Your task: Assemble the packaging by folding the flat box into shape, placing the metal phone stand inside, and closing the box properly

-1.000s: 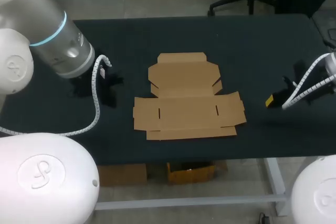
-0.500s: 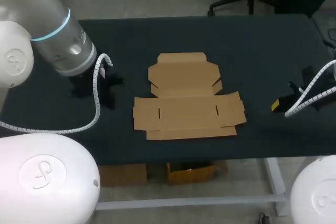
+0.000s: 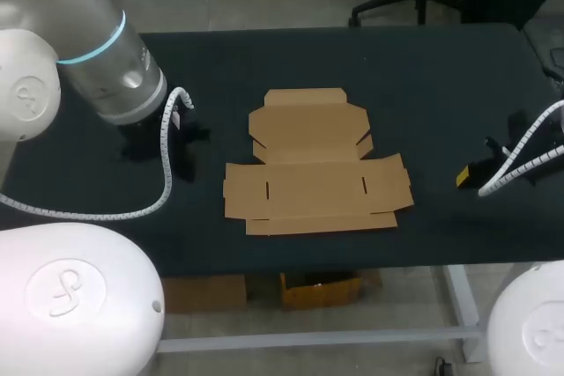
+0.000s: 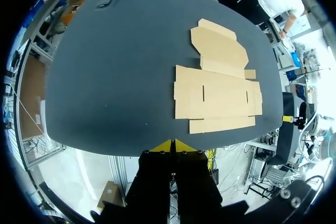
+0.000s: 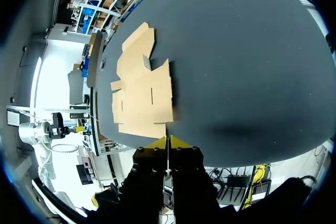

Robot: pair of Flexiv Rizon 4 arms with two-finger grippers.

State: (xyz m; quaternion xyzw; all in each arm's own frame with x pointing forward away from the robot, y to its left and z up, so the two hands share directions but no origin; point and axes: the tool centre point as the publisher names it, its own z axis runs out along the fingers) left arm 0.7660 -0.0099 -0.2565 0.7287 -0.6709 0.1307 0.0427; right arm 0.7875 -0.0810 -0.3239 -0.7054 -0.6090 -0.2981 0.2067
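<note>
Cardboard box [image 3: 315, 165]: flat and unfolded, mid tabletop [image 3: 432, 85]. Same spot and outline as a second ago, no flap raised.
Right arm, change: it has drawn back from the box toward the tabletop's right side, then settled. You can see its yellow tip well apart from the cardboard.
Left arm, change: a slight creep inward, little else.
Meaning for you: folding has not begun. Read both arms as staged, with nothing gained on the task yet.
Left claw [image 4: 173, 144]: tips pressed together, holding nothing, left of the box and well apart, box ahead of it.
Right claw [image 5: 167, 141]: tips together, holding nothing, box ahead and clear of it.
Metal phone stand: likely the small grey thing near the tabletop's far-left corner.
</note>
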